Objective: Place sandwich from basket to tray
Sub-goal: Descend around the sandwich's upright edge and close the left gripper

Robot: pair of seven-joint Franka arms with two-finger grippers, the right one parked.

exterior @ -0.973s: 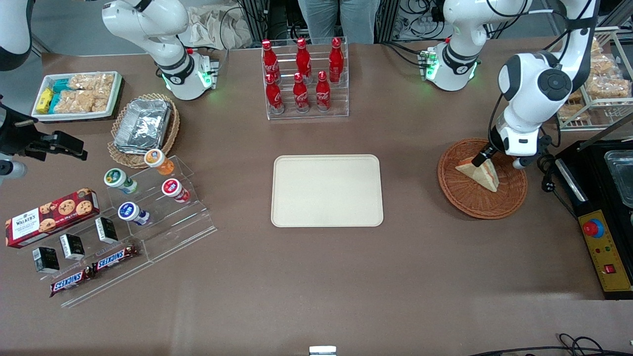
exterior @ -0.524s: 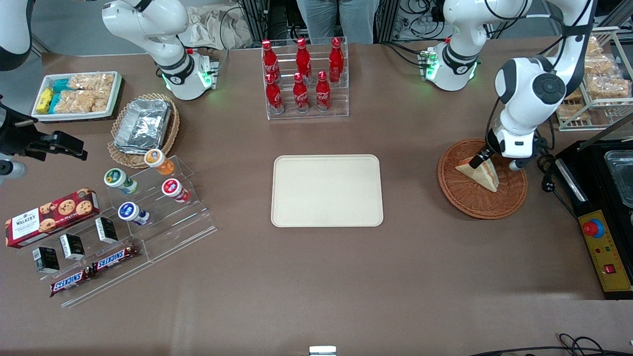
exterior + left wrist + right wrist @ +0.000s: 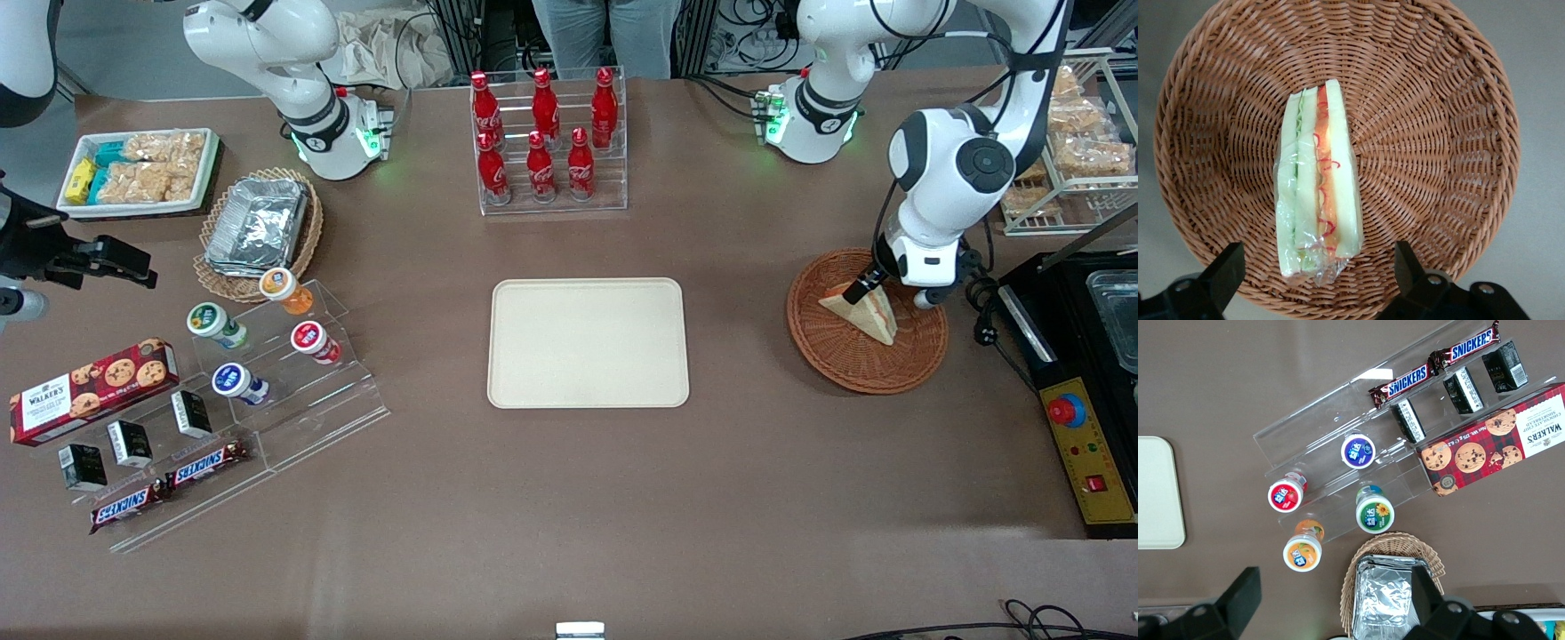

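1. I had the gripper spread wide, holding nothing, above the basket.
2. The sandwich lay in the basket, its long axis running straight out from between my fingers, ready to be straddled.

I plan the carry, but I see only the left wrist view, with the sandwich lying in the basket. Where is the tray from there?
Observer: The tray lies at the table's middle, sideways from the basket toward the parked arm's end, about as near to the front camera.
Operator: Is something already on it?
Observer: No, nothing lies on the tray.
Operator: Over which end of the sandwich is the claw?
Observer: The open claw hangs low over the end of the sandwich that is farther from the front camera.
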